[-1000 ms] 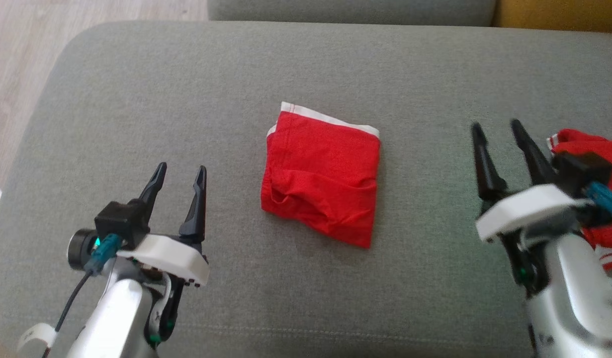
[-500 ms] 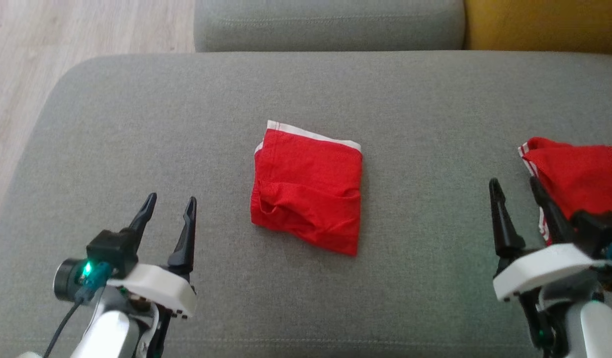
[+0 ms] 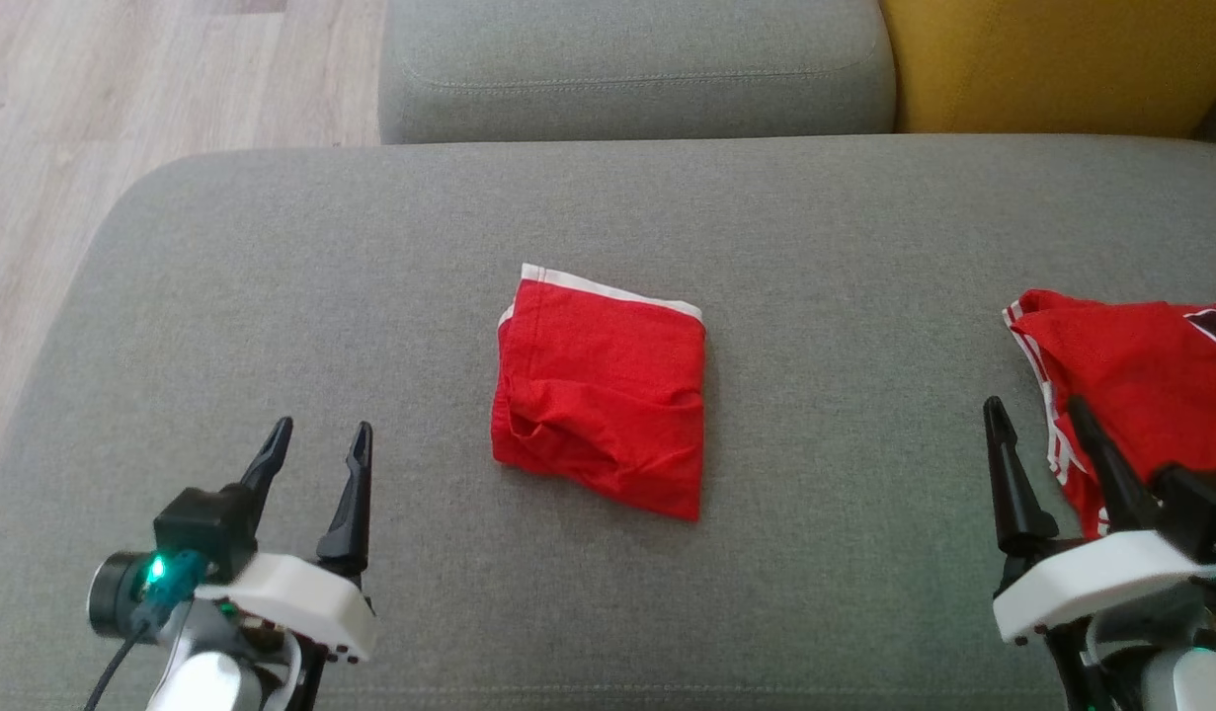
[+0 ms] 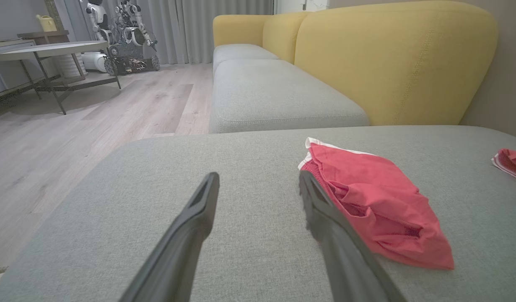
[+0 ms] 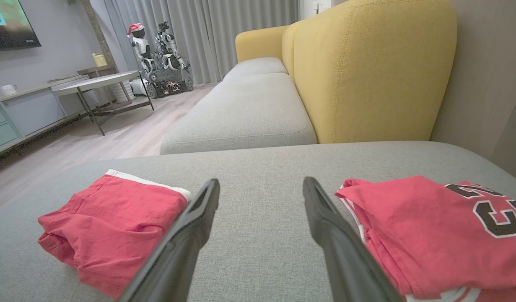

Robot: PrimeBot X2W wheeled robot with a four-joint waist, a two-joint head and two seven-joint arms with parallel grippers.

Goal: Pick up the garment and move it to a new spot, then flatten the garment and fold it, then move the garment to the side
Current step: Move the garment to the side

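A folded red garment with a white waistband lies in the middle of the grey sofa cushion; it also shows in the left wrist view and the right wrist view. My left gripper stands open and empty above the cushion, to the garment's lower left, its fingers apart from the cloth. At the lower right my right gripper is open and empty, between the folded garment and a red jersey. In the right wrist view its fingers point at bare cushion.
The red jersey with black numerals lies flat at the cushion's right end. A second grey seat and a yellow backrest are beyond. Wooden floor lies past the cushion's left edge. A table and another robot stand far off.
The head camera has tilted, so the whole scene slid down the picture. Both grippers drew back toward me, the right one farther, off the jersey's edge. The folded garment lies as before.
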